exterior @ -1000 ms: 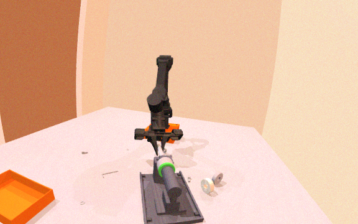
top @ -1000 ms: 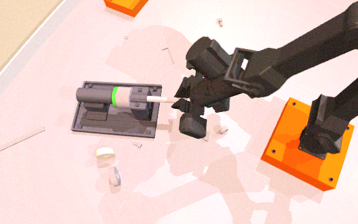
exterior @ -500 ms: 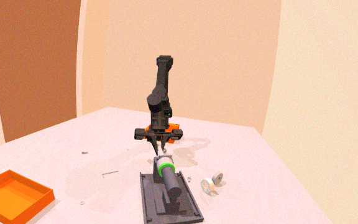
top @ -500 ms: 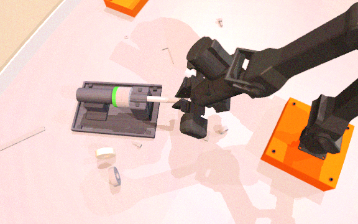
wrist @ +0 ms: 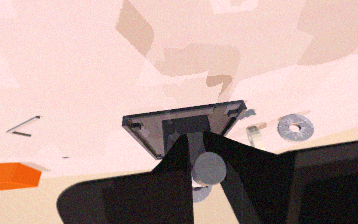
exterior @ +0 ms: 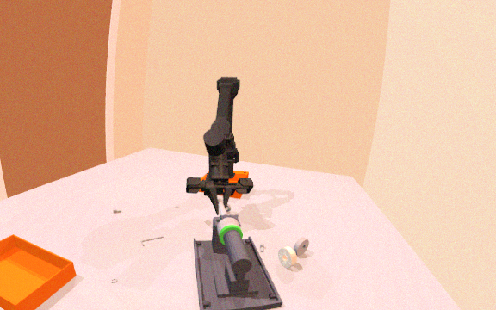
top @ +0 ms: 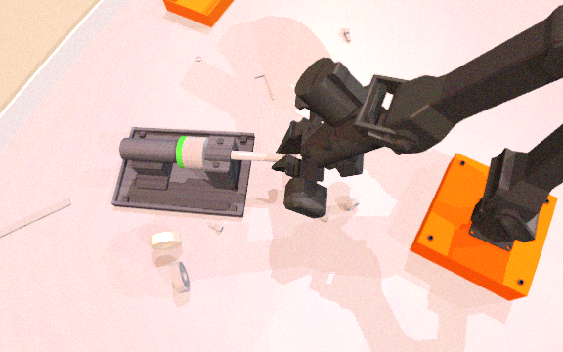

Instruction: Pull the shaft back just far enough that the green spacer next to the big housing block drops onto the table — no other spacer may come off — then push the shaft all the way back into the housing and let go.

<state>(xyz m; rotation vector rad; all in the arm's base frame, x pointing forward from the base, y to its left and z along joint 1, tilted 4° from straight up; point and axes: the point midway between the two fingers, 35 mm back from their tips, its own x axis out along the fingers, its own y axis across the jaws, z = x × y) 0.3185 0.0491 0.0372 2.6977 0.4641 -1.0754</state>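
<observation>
The dark cylindrical housing (top: 149, 150) (exterior: 239, 256) sits raised above a dark base plate (top: 179, 211) (exterior: 198, 275) (wrist: 180, 109). The green spacer (top: 181, 152) (exterior: 231, 226) is against the housing's end, in line with it. A whitish spacer section (top: 194, 152) (exterior: 229, 221) lies between the green ring and the dark support block (top: 219, 148). The pale shaft (top: 257, 155) sticks out of that block towards the arm; its round end (wrist: 209, 168) shows in the wrist view. My gripper (top: 281, 158) (exterior: 222, 208) (wrist: 196, 139) is shut on the shaft. The shaft inside the spacers is hidden.
A cream ring (top: 165, 241) (exterior: 288, 257) and a grey ring (top: 182, 277) (exterior: 301, 246) (wrist: 295, 128) lie beside the plate. An orange tray (top: 198, 9) (exterior: 11, 271) (wrist: 10, 176), a hex key (top: 267, 87) (exterior: 152, 239) and a flat bar (top: 32, 219) lie around.
</observation>
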